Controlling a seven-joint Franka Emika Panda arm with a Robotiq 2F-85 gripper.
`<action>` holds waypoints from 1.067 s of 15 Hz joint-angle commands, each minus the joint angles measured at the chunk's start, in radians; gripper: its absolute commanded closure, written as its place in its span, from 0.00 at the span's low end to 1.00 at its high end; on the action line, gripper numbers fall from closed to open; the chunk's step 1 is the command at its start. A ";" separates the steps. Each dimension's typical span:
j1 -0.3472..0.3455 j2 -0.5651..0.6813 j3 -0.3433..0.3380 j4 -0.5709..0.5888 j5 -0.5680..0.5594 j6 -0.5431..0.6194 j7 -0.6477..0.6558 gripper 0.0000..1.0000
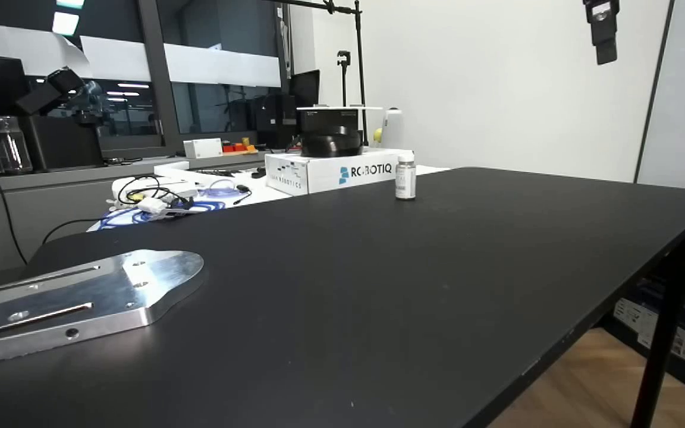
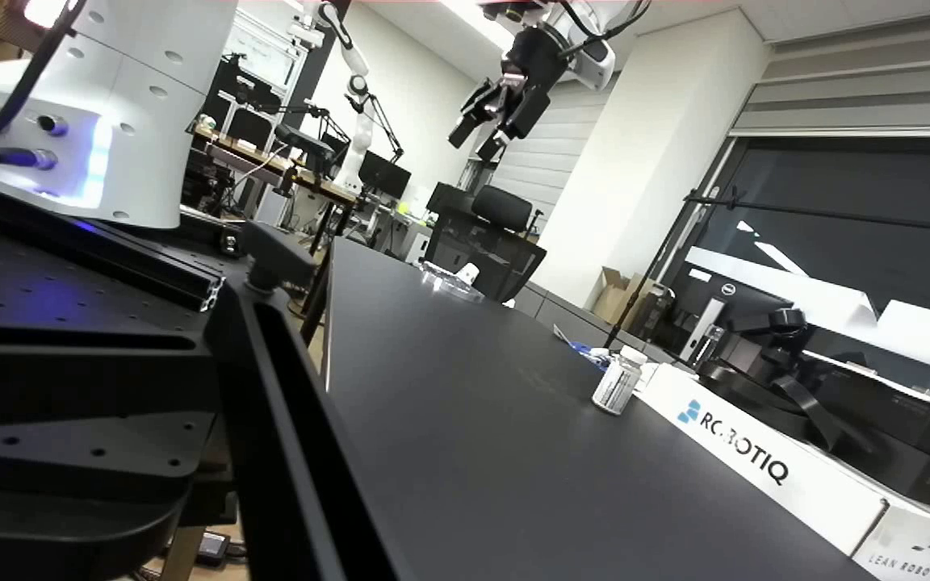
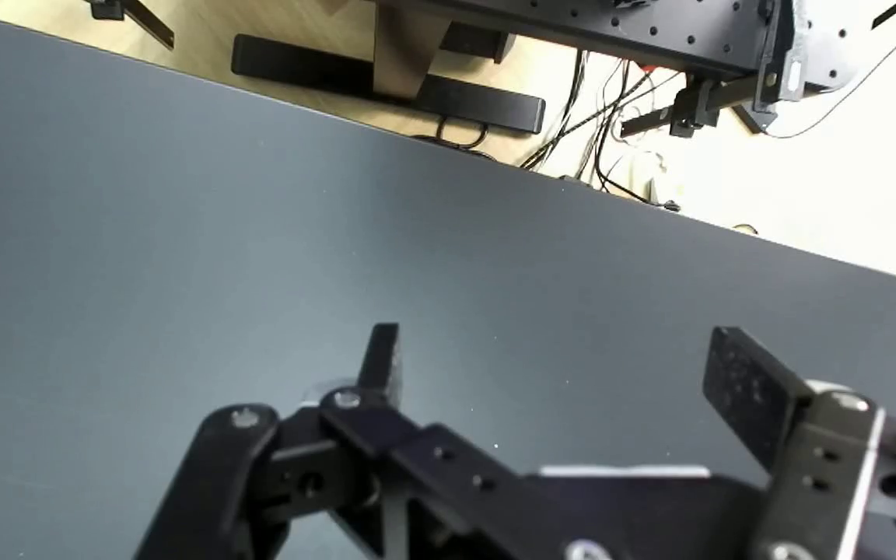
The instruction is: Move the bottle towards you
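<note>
The bottle is small, with a white cap and a printed label. It stands upright near the table edge beside a white box, and shows in both exterior views, the bottle [image 1: 405, 178] and the same bottle [image 2: 618, 386]. I cannot make it out in the wrist view. My gripper [image 2: 475, 145] hangs high above the table, well apart from the bottle. In the wrist view the gripper [image 3: 557, 350] has its fingers spread wide with nothing between them. In an exterior view only a fingertip of the gripper [image 1: 606, 44] shows at the top right.
The black table [image 1: 342, 309] fills the middle. A shiny metal plate [image 1: 93, 291] lies on it. The white Robotiq box [image 1: 348, 172], carrying black items, stands beyond the table edge near the bottle. Cables [image 1: 158, 202] lie beside it. The robot base [image 2: 102, 121] stands across the table.
</note>
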 commanded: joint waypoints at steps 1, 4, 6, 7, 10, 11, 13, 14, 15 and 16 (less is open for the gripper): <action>-0.007 0.000 0.007 0.001 0.002 -0.001 -0.002 0.00; -0.027 0.123 0.011 0.063 -0.032 0.146 0.032 0.00; -0.040 0.219 0.006 0.120 -0.043 0.220 0.039 0.00; -0.043 0.273 0.005 0.160 -0.040 0.246 0.036 0.00; -0.058 0.458 0.016 0.323 -0.065 0.280 0.078 0.00; -0.061 0.511 0.016 0.382 -0.083 0.272 0.097 0.00; -0.063 0.608 0.011 0.498 -0.119 0.256 0.135 0.00; -0.063 0.656 0.008 0.556 -0.127 0.247 0.144 0.00; -0.064 0.703 0.007 0.616 -0.133 0.238 0.152 0.00; -0.065 0.751 0.005 0.675 -0.137 0.230 0.159 0.00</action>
